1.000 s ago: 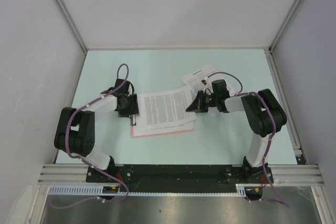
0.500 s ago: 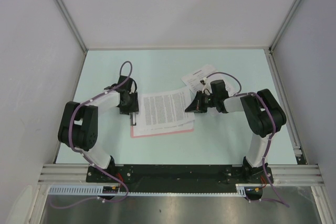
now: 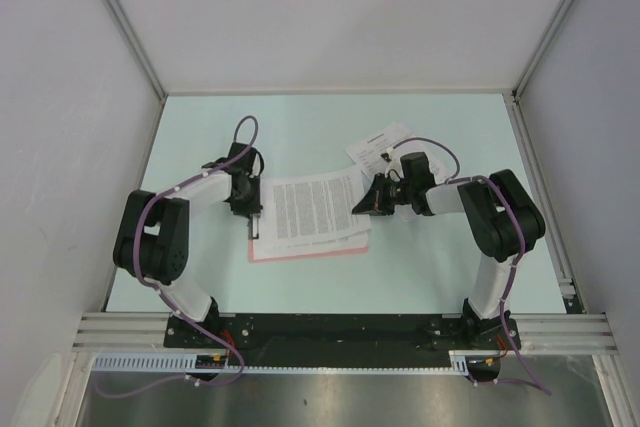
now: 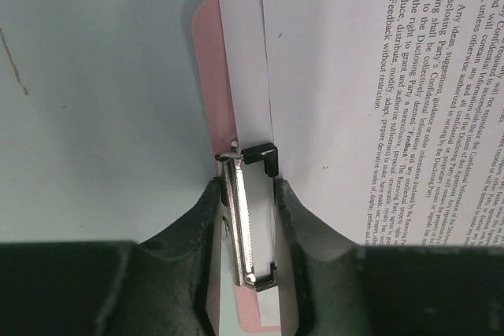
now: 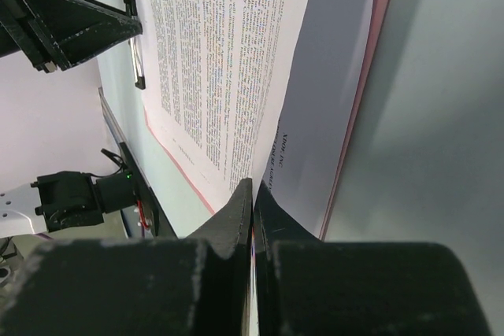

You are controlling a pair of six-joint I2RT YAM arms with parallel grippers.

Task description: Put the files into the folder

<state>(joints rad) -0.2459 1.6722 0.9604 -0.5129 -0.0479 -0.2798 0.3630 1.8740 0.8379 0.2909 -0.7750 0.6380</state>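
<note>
Files lie on the pink folder beside the left claw, clamped on its metal clip, while the right claw pinches the top sheet, ready for tucking.

White files carry dense black print; the folder is pink.
The clip is silver with black ends; the desk is pale mint green.

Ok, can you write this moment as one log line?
left gripper: closed around clip | right gripper: pinching edge of top sheet | folder: flat underneath
</note>
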